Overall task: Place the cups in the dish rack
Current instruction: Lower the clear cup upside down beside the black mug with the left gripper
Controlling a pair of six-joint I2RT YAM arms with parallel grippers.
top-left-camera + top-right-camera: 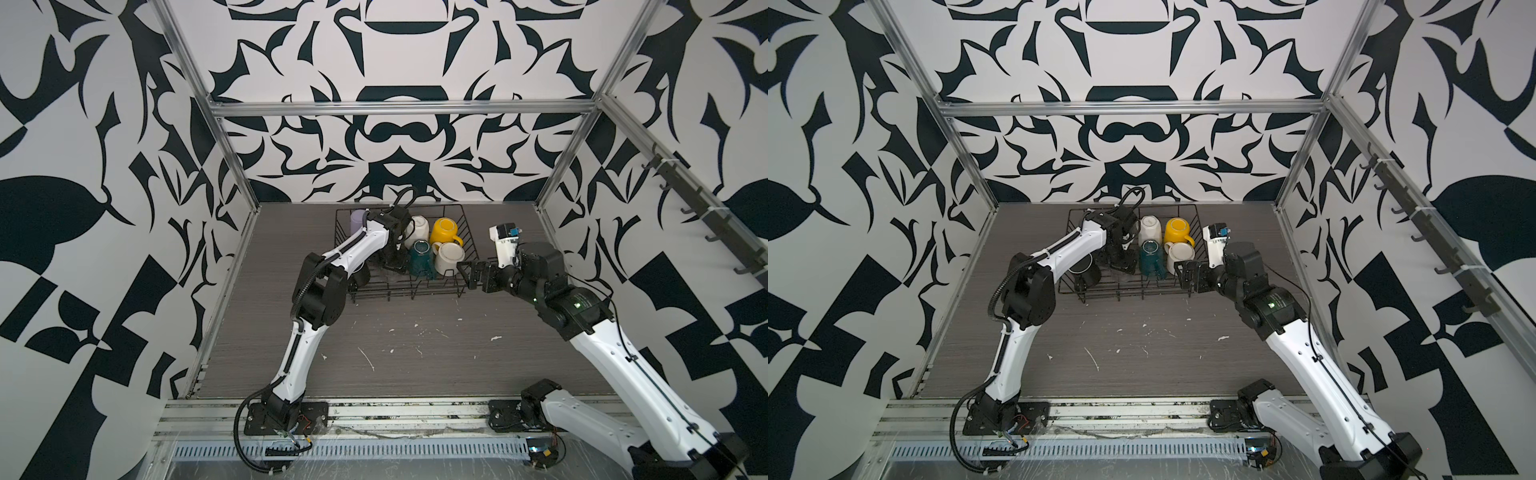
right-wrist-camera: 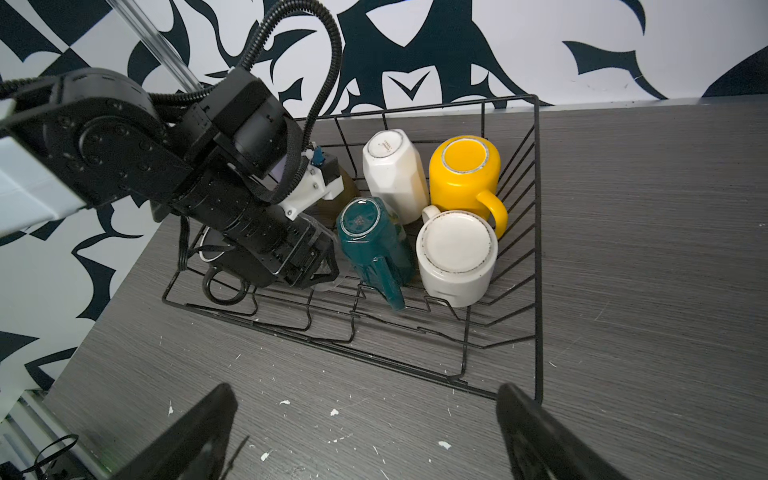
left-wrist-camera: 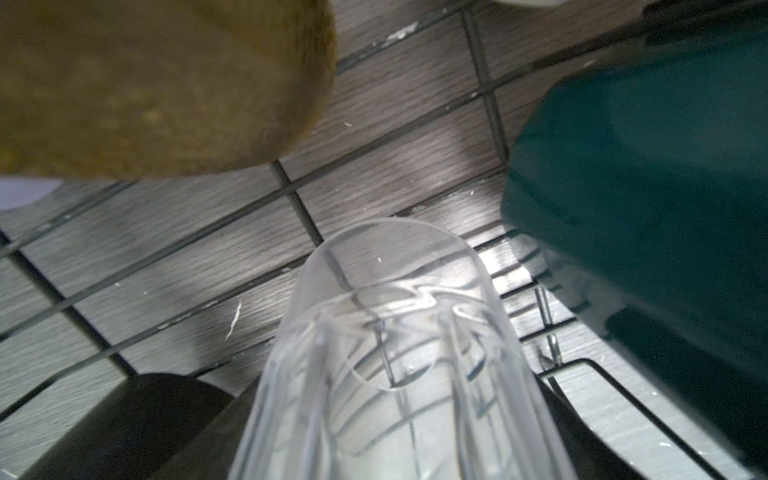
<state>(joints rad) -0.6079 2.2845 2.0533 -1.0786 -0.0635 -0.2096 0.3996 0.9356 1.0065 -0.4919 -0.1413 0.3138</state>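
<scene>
Grey table [image 1: 415, 353], flecked white. The dish rack [image 2: 539, 249] sits at its far middle. My left arm bends over the rack's left side, partly hiding the lilac tumbler [image 1: 357, 222] and black mug [image 1: 1086, 268]. The left gripper [image 2: 316, 270] points down inside, fingers opening round the clear glass [image 3: 395, 353], between the amber glass [image 3: 145, 83] and teal faceted mug [image 2: 374, 245]. The right gripper [image 2: 365, 392] hovers outside the rack's near right corner, fingers spread. The cream faceted mug [image 2: 392, 174], yellow mug [image 2: 461, 178] and white mug [image 2: 457, 257] stand inverted in the rack. I cannot read the cream mug's base stamp.

Colour rundown

Black wire dish rack [image 2: 539, 249], grey woodgrain table [image 1: 415, 365], yellow mug [image 1: 444, 231], teal faceted mug [image 1: 422, 259], cream faceted mug [image 1: 417, 230], white mug [image 1: 448, 257], lilac tumbler [image 1: 357, 221], amber glass [image 3: 158, 83], clear glass [image 3: 395, 353], and swirly black-and-white walls [image 1: 395, 124].
</scene>
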